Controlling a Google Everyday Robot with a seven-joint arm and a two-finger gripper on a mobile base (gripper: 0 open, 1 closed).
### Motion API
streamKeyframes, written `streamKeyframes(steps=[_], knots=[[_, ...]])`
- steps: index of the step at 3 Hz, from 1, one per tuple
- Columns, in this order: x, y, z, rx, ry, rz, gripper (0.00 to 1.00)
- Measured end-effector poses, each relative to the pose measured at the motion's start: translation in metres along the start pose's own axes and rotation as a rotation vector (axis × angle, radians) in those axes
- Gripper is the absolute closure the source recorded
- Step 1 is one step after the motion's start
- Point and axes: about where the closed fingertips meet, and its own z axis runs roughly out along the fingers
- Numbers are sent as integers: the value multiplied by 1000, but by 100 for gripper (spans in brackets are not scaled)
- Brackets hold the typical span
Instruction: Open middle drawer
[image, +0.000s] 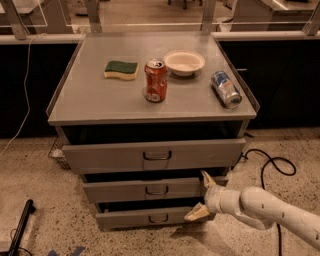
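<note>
Your gripper (204, 196), its 2 fingers (206, 178) spread apart, sits at the right end of the middle drawer (120, 191), whose bar handle (157, 190) lies sideways toward the front's centre.

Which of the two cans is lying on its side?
The blue-and-silver can near the right edge; the red can stands upright. The gripper, open, is low at the right end of the middle drawer.

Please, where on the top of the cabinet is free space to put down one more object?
The whole front strip of the cabinet top, in front of the sponge, the red can and the lying blue can, is bare. The back middle, behind the bowl, is mostly bare. The gripper is low, open, at the right end of the middle drawer.
</note>
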Motion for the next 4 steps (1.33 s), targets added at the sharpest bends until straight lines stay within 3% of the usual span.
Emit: streamKeyframes(steps=[2,4], knots=[[7,7,-7,18,20,8,0],[-3,-10,-7,61,0,-9,0]])
